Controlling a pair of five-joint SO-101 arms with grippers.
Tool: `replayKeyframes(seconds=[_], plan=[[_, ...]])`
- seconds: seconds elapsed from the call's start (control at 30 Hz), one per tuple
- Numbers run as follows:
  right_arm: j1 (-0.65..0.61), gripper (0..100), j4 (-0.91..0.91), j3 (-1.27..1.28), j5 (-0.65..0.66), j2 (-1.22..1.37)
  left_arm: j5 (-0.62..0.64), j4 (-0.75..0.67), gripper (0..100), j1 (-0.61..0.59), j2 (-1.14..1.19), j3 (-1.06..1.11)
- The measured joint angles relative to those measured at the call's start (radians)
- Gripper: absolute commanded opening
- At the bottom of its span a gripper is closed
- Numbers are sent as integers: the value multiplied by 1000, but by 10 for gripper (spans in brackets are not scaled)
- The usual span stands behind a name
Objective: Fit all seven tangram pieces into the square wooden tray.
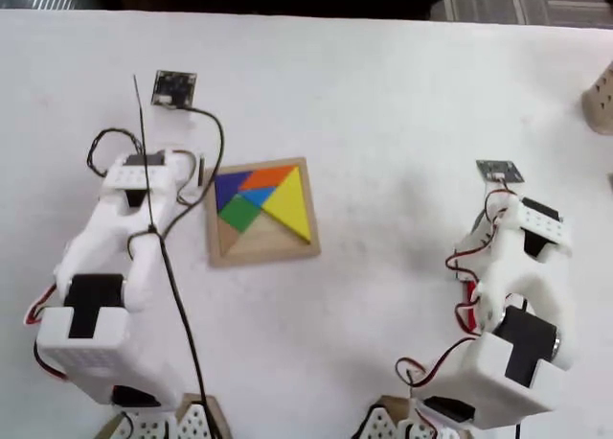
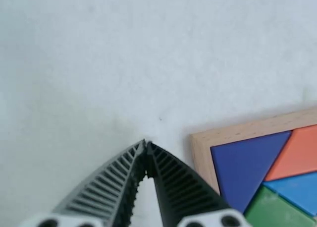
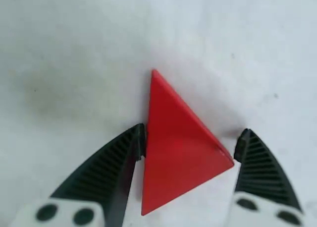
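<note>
The square wooden tray [image 1: 218,250] lies mid-table holding dark blue, orange, light blue, green [image 1: 238,213] and yellow [image 1: 287,204] pieces, and its near part shows bare wood. In the left wrist view the tray's corner [image 2: 200,142] sits just beside my left gripper [image 2: 146,145], which is shut on nothing over the white table. A red triangle [image 3: 176,147] lies flat on the table between the fingers of my right gripper [image 3: 191,138]. That gripper is open. One fingertip [image 3: 138,138] touches the triangle's long edge and the other stands just off its corner.
A small circuit board [image 1: 174,87] with a black cable lies behind the left arm [image 1: 105,257]. Another board [image 1: 499,171] sits by the right arm [image 1: 522,295]. A tan object [image 1: 601,99] is at the right edge. Bare white table lies between the arms.
</note>
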Motion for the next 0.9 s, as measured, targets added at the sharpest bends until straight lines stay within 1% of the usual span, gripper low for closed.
replayKeyframes(seconds=[0.3, 0.63, 0.83, 0.9], plan=[[9, 287, -3, 25, 0, -5, 0, 0, 24, 0, 0, 0], [29, 287, -41, 187, 0, -140, 0, 0, 24, 0, 0, 0], [46, 289, -44, 189, 0, -143, 0, 0, 24, 0, 0, 0], [51, 290, -28, 189, -23, -169, 0, 0, 24, 0, 0, 0]])
